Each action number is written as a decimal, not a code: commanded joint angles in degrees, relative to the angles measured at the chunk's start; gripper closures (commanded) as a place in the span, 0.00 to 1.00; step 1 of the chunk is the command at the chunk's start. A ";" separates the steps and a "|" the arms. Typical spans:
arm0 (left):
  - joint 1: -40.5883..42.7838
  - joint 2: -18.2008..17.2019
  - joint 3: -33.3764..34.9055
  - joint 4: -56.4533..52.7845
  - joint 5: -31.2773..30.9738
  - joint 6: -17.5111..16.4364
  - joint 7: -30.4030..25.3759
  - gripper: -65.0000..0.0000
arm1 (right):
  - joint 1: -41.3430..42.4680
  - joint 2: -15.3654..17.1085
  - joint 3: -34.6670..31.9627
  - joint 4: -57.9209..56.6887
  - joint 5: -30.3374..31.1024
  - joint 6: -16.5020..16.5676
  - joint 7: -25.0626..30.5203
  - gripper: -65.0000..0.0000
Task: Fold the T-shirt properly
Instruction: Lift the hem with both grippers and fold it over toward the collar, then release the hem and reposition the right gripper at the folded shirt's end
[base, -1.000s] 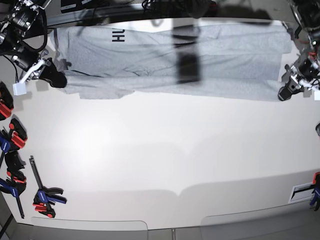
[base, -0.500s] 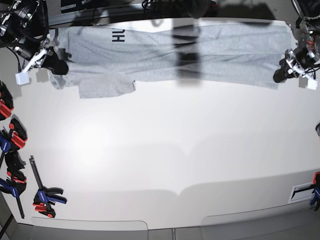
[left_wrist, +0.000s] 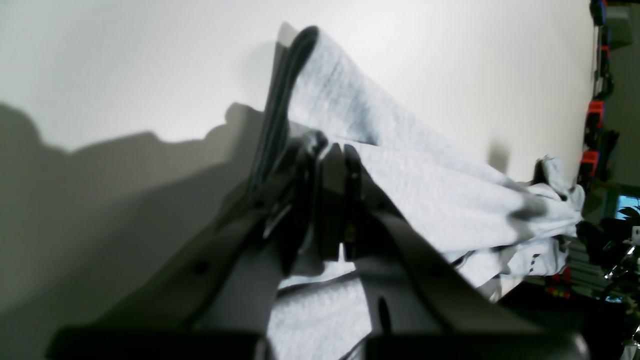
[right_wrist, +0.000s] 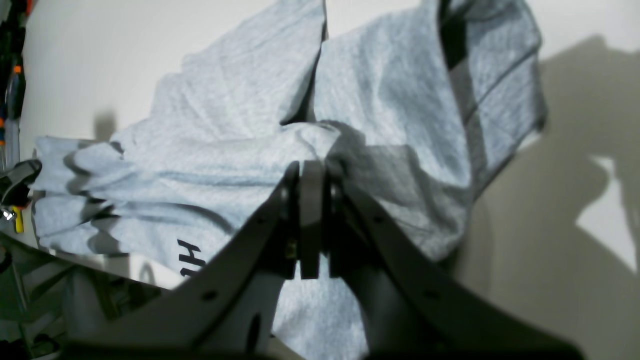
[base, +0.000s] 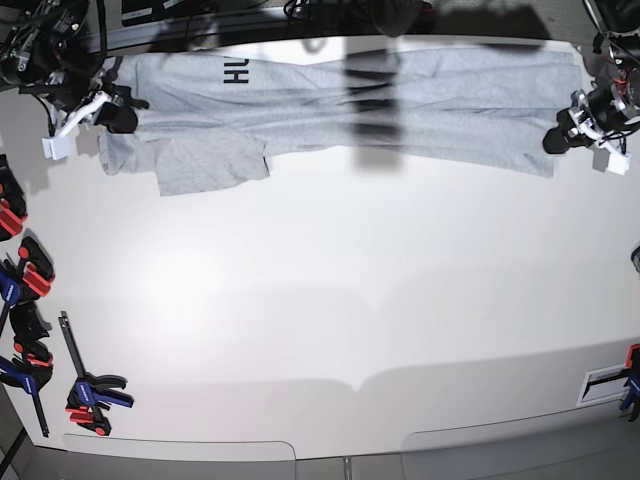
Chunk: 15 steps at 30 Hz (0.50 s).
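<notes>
The T-shirt (base: 400, 100) lay stretched along the top of the frame on the white bench (base: 330, 300). Each end effector, left (base: 560, 138) and right (base: 118, 112), was clenched on an end, seemingly keeping it taut for folding.

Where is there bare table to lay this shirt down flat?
The white table is bare from the light grey cotton T-shirt at the far edge to the near edge. Crowded: red-and-blue bar clamps along the right arm's edge, one more at the opposite near corner.

free: table (base: 330, 300) middle | blocked: clamps (base: 90, 392) (left edge), T-shirt (base: 300, 110) far side
</notes>
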 joint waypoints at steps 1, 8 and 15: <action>-0.44 -1.68 -0.46 0.87 -1.27 -0.52 -1.40 1.00 | 0.31 1.25 0.42 0.98 0.90 0.49 1.27 0.99; -0.59 -3.19 -3.34 0.94 -9.64 -0.52 -1.66 0.67 | 0.70 1.68 0.57 1.03 2.80 0.49 3.26 0.58; -0.57 -6.16 -14.21 1.14 -10.58 -0.52 -1.55 0.67 | 4.90 4.11 4.00 1.27 4.79 0.49 4.26 0.58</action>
